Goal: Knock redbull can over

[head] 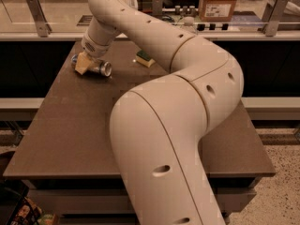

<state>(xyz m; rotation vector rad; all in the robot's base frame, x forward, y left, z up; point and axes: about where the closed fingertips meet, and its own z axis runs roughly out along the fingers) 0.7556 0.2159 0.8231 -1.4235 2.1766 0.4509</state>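
The redbull can lies on its side on the brown table, near the far left corner, its silver top pointing right toward the table's middle. My gripper hangs from the white arm right over the can's left part, its tan fingers touching or covering that end. The can's left end is partly hidden behind the gripper.
A green and yellow sponge lies on the table right of the can. A counter with metal brackets and a cardboard box runs behind the table. The arm's big white links cover the table's middle and right.
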